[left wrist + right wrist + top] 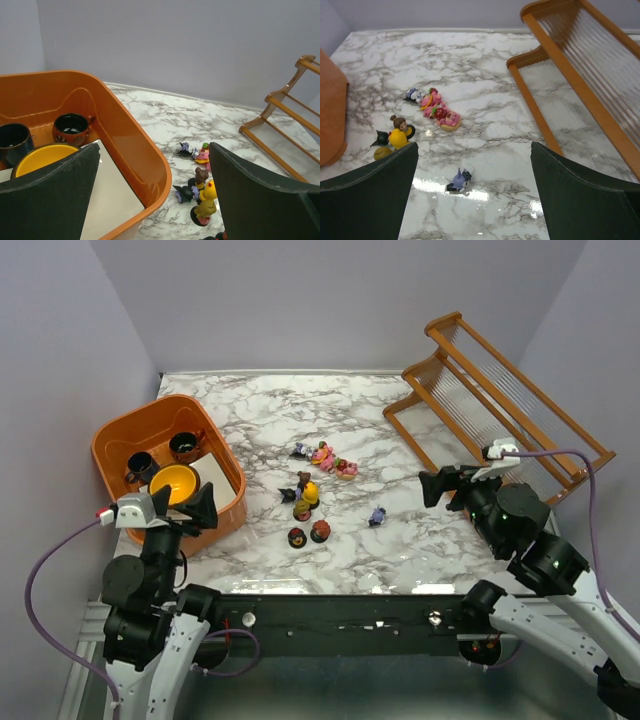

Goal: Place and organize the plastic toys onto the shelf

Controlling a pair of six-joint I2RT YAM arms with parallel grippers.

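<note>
1. The left hand [185, 510] was released, jaws wide, grasping nothing; it hung above the near right corner of the tub [222, 452], at the left side of the bench [260, 410].
2. The right hand [447, 488] was likewise released and empty; it hung over the bench's right side, near the shelf's near end, with its fingers towards the middle of the bench.
3. The toys [310, 492] all lay on the bench between the two hands; none was on the shelf [490, 405].
4. Toy positions:
   - a row of pink ones [325, 455] lay at the far side, touching one another, with a purple one [300, 450] just beside them;
   - a yellow one [311, 493] stood in a tight group with brown and dark ones nearer the middle;
   - two round dark-based ones [297, 537] stood side by side nearest the arms;
   - a lone purple one [377, 516] lay on its side, apart from the rest, nearest the right hand.
5. The shelf stood slanted at the bench's far right, with two tiers of pale rods in an orange-brown frame; it was well apart from the toys.
6. The tub held two dark cups [186, 445] and a yellow bowl [175, 483].
</note>
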